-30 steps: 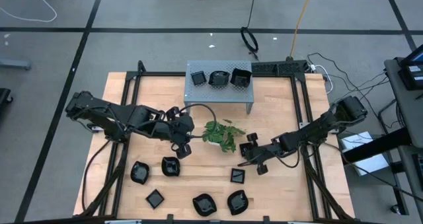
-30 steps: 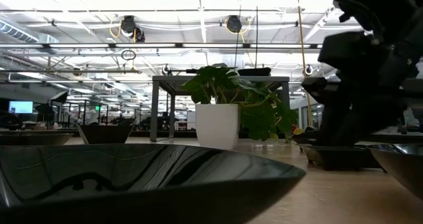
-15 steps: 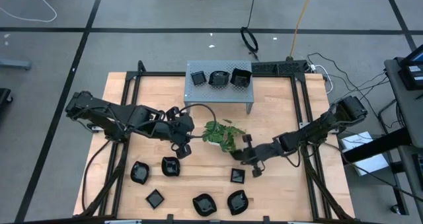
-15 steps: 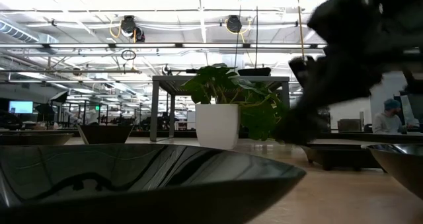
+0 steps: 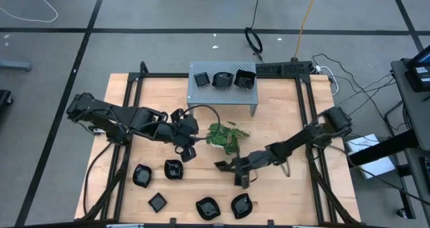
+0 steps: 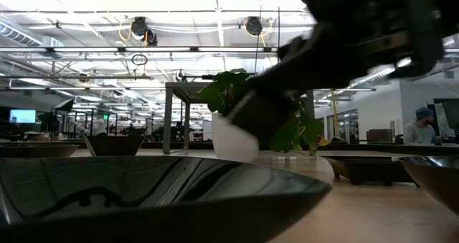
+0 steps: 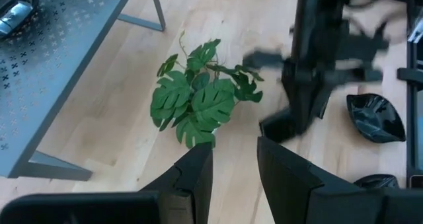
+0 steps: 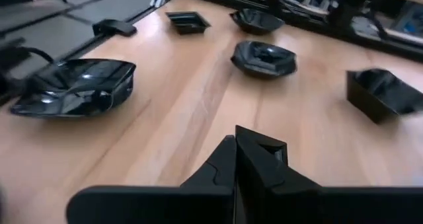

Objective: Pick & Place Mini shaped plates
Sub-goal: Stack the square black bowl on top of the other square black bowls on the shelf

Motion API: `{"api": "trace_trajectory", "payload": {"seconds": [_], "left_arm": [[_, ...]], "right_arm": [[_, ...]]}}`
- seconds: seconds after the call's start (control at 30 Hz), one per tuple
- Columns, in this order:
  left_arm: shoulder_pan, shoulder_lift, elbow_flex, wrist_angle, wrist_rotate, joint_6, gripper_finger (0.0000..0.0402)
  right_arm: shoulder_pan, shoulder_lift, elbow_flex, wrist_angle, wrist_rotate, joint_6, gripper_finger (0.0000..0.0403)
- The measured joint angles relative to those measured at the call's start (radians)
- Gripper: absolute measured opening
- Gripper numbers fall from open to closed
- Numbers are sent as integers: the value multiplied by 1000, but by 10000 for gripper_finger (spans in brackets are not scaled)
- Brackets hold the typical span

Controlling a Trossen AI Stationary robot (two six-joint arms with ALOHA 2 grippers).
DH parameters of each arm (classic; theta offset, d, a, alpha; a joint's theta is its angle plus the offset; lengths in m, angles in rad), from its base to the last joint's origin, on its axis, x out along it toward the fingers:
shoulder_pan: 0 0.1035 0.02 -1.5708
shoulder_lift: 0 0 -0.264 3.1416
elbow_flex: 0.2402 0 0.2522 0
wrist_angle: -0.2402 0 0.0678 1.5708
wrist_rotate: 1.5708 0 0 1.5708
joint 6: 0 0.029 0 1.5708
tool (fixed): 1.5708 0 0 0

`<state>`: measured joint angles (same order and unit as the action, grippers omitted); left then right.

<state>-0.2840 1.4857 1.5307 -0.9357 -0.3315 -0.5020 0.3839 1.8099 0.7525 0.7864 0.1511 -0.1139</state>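
right end effector [image 5: 236,173] fully closed, empty, low over square plate [image 5: 241,180]: risks shoving it across surface [image 5: 282,107] ungrasped; left end effector [image 7: 234,161] part-open, empty.

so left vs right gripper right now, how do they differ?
The left gripper has its fingers apart, with nothing between them; the right gripper has its fingers pressed shut and empty. The left gripper hangs just left of the green sprig; the right gripper reaches toward the plates on the table's front. Both are dark two-finger grippers.
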Motion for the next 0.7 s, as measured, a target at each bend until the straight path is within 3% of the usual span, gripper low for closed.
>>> {"api": "trace_trajectory", "payload": {"seconds": [0.17,0.37,0.7], "left_arm": [[-3,0,0,10,18,-2,122],[-25,0,0,10,20,-9,122],[-81,0,0,11,19,-6,122]], "right_arm": [[-11,130,126,-32,3,-34,0],[-18,180,171,-37,4,-31,9],[3,105,171,-61,3,-26,117]]}}
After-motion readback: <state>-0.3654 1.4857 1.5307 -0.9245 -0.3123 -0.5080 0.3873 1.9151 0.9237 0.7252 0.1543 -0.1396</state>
